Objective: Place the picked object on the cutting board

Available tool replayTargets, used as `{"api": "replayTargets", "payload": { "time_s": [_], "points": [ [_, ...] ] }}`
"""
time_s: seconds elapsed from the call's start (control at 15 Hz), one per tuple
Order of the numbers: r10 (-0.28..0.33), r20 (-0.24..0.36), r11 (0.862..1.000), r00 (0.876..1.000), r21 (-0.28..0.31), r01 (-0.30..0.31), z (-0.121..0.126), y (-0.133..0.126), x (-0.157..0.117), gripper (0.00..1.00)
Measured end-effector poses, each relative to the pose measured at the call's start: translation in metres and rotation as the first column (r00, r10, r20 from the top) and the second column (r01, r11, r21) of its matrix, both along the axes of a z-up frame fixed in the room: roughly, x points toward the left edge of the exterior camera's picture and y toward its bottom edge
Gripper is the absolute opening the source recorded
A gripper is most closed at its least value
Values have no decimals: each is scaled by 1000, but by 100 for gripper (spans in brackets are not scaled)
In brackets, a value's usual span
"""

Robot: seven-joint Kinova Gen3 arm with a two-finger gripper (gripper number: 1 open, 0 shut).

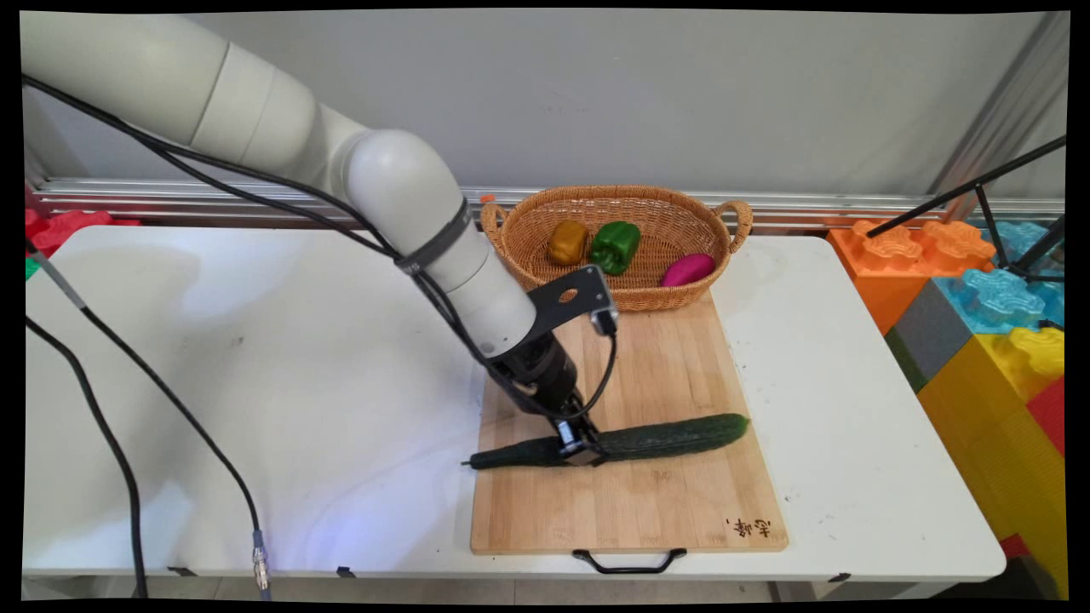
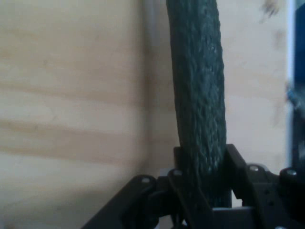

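A long dark green cucumber (image 1: pixel 673 437) lies across the wooden cutting board (image 1: pixel 647 502), stem end toward the board's left edge. My black gripper (image 1: pixel 579 449) is down on the board and shut on the cucumber left of its middle. In the hand view the cucumber (image 2: pixel 198 95) runs upward from between the two black fingers (image 2: pixel 238 167), which press against its sides over the pale wood (image 2: pixel 71 119).
A wicker basket (image 1: pixel 681 289) stands behind the board and holds a yellow-brown pepper (image 1: pixel 568 242), a green pepper (image 1: pixel 615 245) and a magenta vegetable (image 1: pixel 687 270). Large coloured toy blocks (image 1: pixel 988 306) stand off the table's right side. Black cables (image 1: pixel 128 477) hang at the left.
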State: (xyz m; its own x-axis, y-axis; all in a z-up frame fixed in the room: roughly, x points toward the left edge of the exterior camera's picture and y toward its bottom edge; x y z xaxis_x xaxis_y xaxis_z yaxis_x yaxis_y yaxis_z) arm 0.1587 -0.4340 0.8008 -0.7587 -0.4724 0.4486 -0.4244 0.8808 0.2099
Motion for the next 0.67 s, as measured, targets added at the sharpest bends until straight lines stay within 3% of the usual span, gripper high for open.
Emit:
{"api": "replayTargets", "payload": {
  "time_s": [0.33, 0.67],
  "points": [
    [19, -115, 1000, 993, -8, -20, 41, -17, -32, 0],
    [40, -165, 986, 986, -151, -65, 72, -75, -42, 0]
  ]
}}
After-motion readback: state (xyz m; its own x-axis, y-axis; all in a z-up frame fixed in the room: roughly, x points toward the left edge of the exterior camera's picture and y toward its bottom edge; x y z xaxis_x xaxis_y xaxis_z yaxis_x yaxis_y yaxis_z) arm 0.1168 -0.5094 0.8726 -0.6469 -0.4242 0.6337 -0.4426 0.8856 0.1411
